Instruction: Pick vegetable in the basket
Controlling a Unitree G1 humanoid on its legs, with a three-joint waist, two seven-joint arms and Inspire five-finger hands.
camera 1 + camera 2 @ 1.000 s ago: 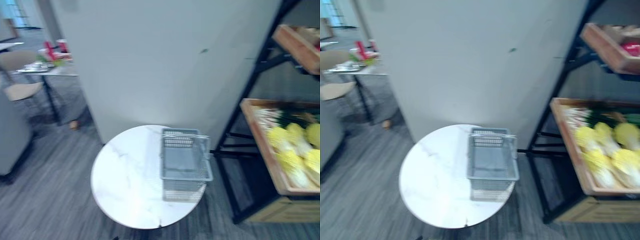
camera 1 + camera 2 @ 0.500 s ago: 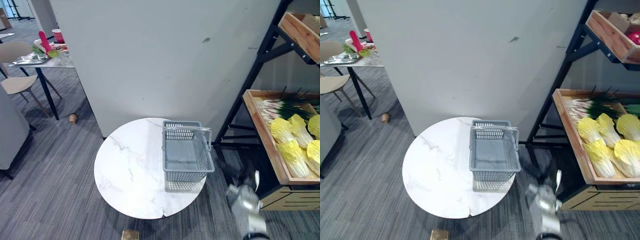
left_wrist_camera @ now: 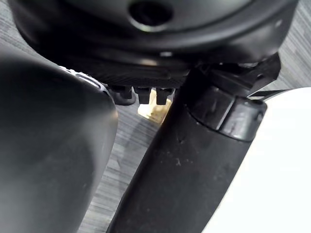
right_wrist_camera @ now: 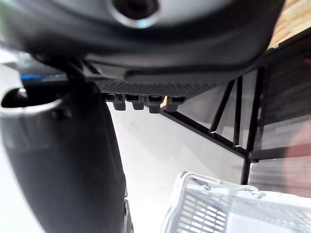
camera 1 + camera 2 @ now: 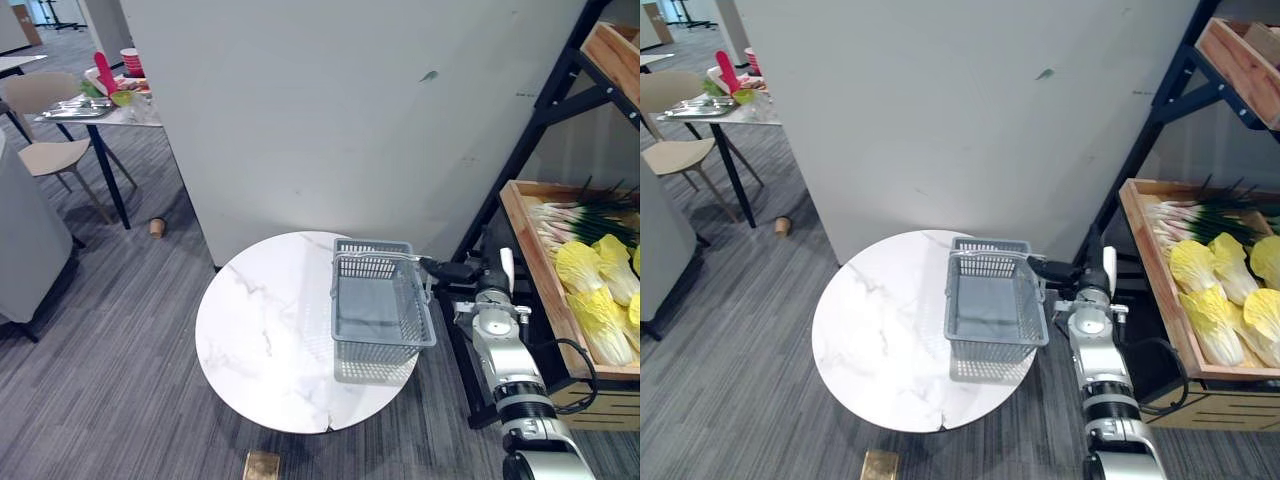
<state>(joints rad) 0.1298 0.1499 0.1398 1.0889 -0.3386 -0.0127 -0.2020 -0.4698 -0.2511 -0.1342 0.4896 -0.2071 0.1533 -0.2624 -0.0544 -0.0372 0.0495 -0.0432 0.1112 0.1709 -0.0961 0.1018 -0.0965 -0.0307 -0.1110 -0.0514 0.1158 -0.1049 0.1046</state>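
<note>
The pick has not begun, as I judge it: the basket [image 5: 375, 357] stands empty on the right side of the table [image 5: 260, 340], and the cabbages [image 5: 580, 272] lie in the crate [image 5: 530, 255] on the shelf to its right. The right hand [image 5: 465, 272] hangs just beside the basket's right rim, between basket and crate, fingers stretched loosely toward the basket, thumb up, holding nothing; the left hand [image 3: 170, 48] shows at its own wrist, and whether it is spread or closed I cannot tell. Next the right hand should move in to the basket's right rim and close round it
</note>
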